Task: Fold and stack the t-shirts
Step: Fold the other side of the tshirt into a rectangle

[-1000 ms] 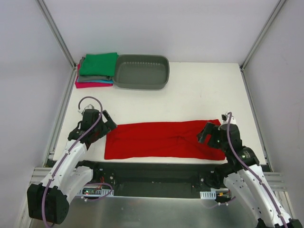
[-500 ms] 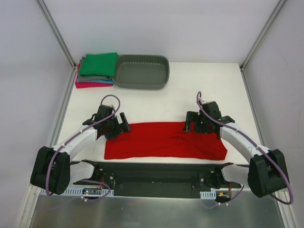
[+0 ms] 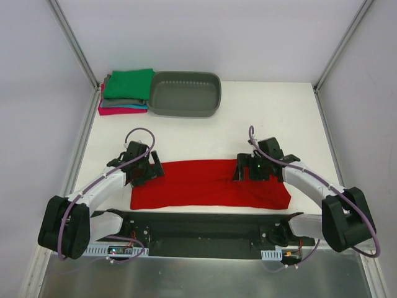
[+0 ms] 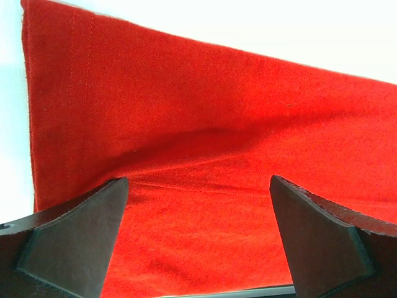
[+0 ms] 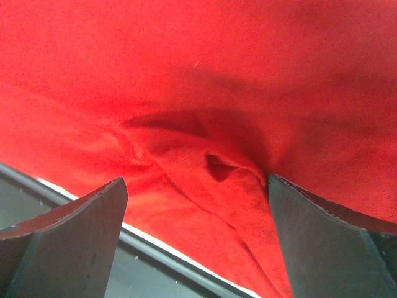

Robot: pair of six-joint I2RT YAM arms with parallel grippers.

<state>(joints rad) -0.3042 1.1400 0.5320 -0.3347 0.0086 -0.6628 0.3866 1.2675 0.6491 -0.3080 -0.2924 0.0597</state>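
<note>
"Both arms swung inward since a second ago?"
"Yes. My left gripper and right gripper hang spread wide over the red shirt, holding nothing."
"Progress?"
"Stack done, left of the tub. Red shirt, nearer than the tub, is a long creased band — folding left."

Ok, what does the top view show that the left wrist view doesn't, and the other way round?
Top only: the stack of folded shirts, the grey tub, and the right hand over the red shirt's right part. Left wrist only: stitched hem lines, and a shallow crease between the left hand's open fingers. Both: the red shirt lying on the white table.
</note>
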